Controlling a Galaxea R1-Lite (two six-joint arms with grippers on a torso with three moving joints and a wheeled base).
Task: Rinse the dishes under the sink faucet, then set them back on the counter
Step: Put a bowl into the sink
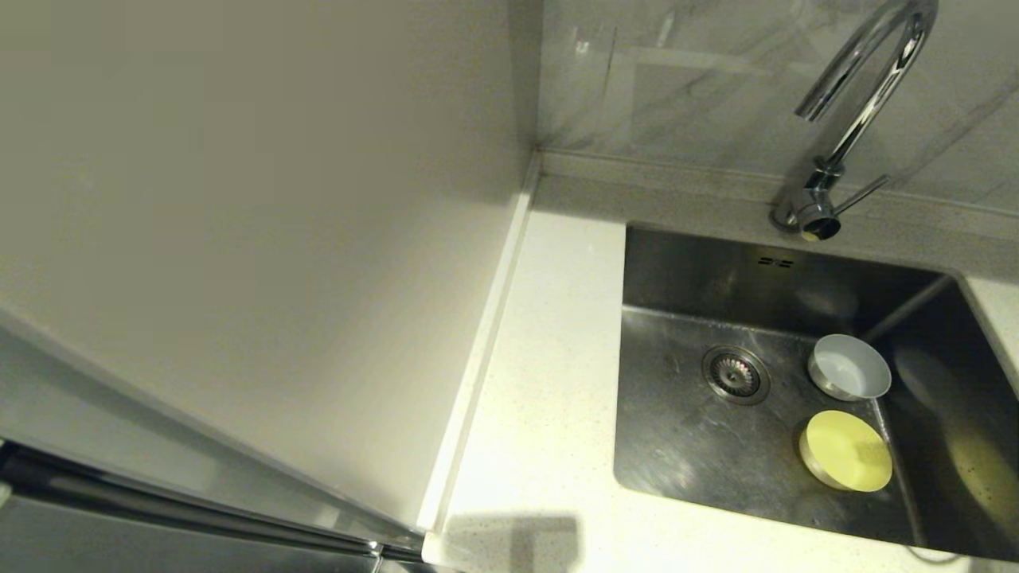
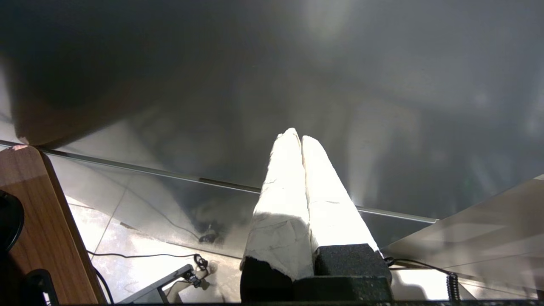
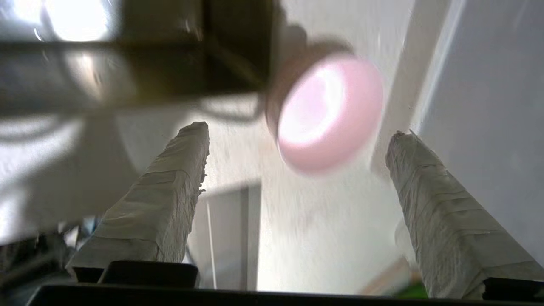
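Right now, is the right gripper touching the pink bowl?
Apart. The right wrist view shows the right gripper open, the pink bowl beyond its fingertips, clear of both.

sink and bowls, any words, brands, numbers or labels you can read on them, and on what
None can be read.
Faucet: bare chrome, no brand visible.
Sink: no marking visible.
White bowl, yellow-green bowl, pink bowl: plain, though the pink one is blurred.
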